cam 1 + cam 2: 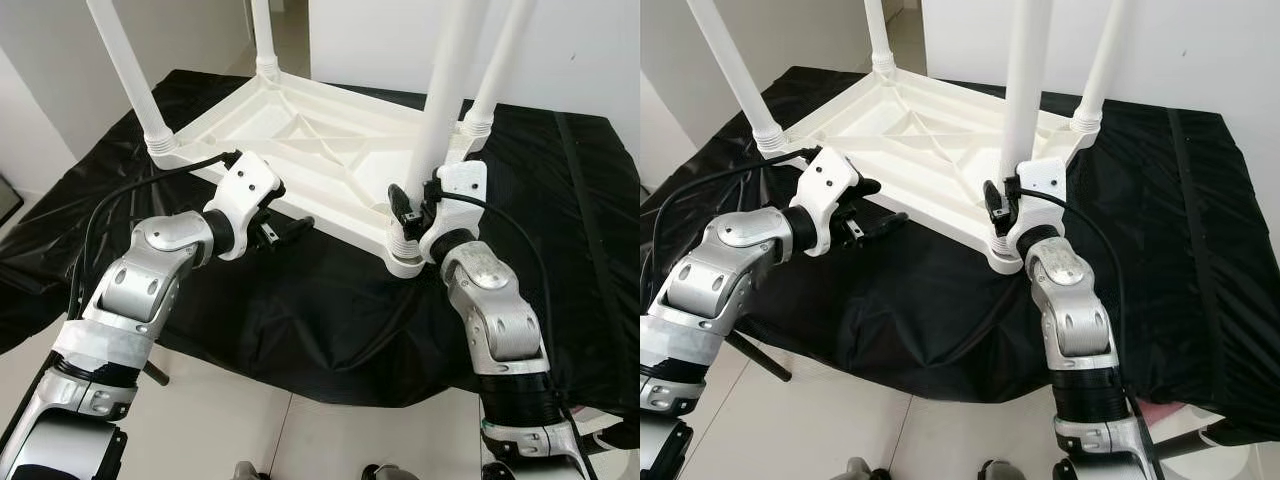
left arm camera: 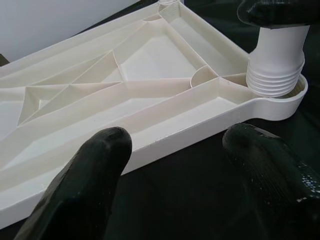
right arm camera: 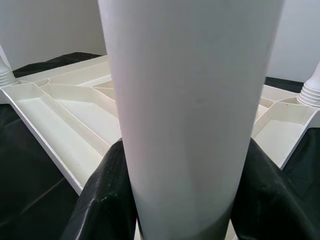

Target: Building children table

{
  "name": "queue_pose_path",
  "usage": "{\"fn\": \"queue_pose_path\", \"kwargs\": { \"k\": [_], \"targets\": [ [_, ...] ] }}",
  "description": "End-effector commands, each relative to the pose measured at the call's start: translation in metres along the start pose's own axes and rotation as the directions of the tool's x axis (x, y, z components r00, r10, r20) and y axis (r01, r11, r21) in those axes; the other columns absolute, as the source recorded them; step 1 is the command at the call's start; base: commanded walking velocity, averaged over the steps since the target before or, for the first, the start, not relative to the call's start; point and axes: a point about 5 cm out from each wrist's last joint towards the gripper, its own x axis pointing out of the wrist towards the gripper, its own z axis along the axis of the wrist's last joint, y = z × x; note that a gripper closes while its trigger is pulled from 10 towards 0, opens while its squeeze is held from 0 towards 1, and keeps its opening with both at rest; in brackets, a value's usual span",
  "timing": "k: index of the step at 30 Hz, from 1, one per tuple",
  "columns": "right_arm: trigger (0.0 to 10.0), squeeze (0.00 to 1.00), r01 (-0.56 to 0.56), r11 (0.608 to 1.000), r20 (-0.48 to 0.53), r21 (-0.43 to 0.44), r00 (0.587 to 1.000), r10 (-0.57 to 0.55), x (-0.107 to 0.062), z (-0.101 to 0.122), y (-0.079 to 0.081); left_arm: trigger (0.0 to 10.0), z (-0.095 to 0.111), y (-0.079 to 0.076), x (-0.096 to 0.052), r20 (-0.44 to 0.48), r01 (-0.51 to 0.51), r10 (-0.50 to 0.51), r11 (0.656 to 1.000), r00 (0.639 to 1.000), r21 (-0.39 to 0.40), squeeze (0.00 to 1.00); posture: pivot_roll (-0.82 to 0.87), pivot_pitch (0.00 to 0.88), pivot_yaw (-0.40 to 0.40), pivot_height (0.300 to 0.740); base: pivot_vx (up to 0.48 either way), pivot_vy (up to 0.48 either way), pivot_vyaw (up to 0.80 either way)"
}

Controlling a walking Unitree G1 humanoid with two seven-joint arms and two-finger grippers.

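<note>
Around the near table leg (image 1: 436,110), right tool (image 3: 185,200) clamps; left tool (image 2: 175,165) gapes, apparently empty.

Left claw (image 1: 290,228) spread, arm bent inward; right claw (image 1: 408,205) clamped, forearm raised.

Floor (image 1: 250,430): pale tiles with visible joints, light in colour. A black sheet (image 1: 330,320) is spread across a raised table, wrinkled, its near edge irregular and leaving bare tile toward the robot. Lying directly on the sheet is a white plastic table top (image 1: 320,150), turned underside up, ribbed framework exposed. Four white legs (image 1: 440,110) stand upright from its corner sockets. The far end of the sheet reaches white walls.
</note>
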Motion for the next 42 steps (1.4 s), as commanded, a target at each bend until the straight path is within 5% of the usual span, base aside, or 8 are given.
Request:
{"fn": "queue_pose_path", "kwargs": {
  "k": [1,13,24,28,34,36,42],
  "targets": [
    [10.0,0.00,-0.026,0.999,-0.072,0.027,0.997,0.028,-0.004,-0.016,0.005,10.0,-0.005,0.005,-0.001,-0.015,-0.087,0.087,0.996,0.996,0.004,0.00,-0.11,0.124,0.071,0.740,0.000,0.000,0.00],
    [10.0,0.00,-0.101,0.994,-0.133,0.029,0.986,0.104,-0.020,-0.033,0.002,10.0,-0.007,0.008,-0.002,-0.020,-0.104,0.104,0.995,0.994,0.014,0.00,-0.10,0.131,0.073,0.740,0.000,0.000,0.00],
    [10.0,0.00,-0.280,0.953,-0.194,0.117,0.935,0.298,-0.008,-0.038,-0.013,10.0,-0.003,0.006,0.002,-0.007,-0.090,0.090,0.996,0.996,0.016,0.00,-0.10,0.135,0.084,0.740,0.000,0.000,0.00],
    [10.0,0.00,-0.410,0.901,-0.221,0.143,0.874,0.433,-0.009,-0.041,-0.015,10.0,-0.002,0.006,0.006,-0.007,-0.090,0.090,0.996,0.996,0.027,0.00,-0.09,0.134,0.082,0.740,0.000,0.000,0.00],
    [10.0,0.00,-0.456,0.880,-0.229,0.135,0.850,0.475,-0.010,-0.042,-0.015,10.0,-0.002,0.006,0.007,-0.007,-0.089,0.090,0.996,0.996,0.031,0.00,-0.09,0.134,0.080,0.740,0.000,0.000,0.00],
    [10.0,0.00,-0.531,0.835,-0.222,0.147,0.804,0.551,-0.015,-0.045,-0.015,10.0,-0.001,0.005,0.008,-0.005,-0.087,0.087,0.996,0.996,0.031,0.00,-0.10,0.137,0.085,0.740,0.000,0.000,0.00],
    [10.0,0.00,-0.486,0.864,-0.263,0.130,0.823,0.503,-0.013,-0.053,-0.022,10.0,-0.001,0.004,0.008,-0.004,-0.080,0.080,0.996,0.997,0.033,0.00,-0.10,0.138,0.087,0.740,0.000,0.000,0.00]
  ]
}}
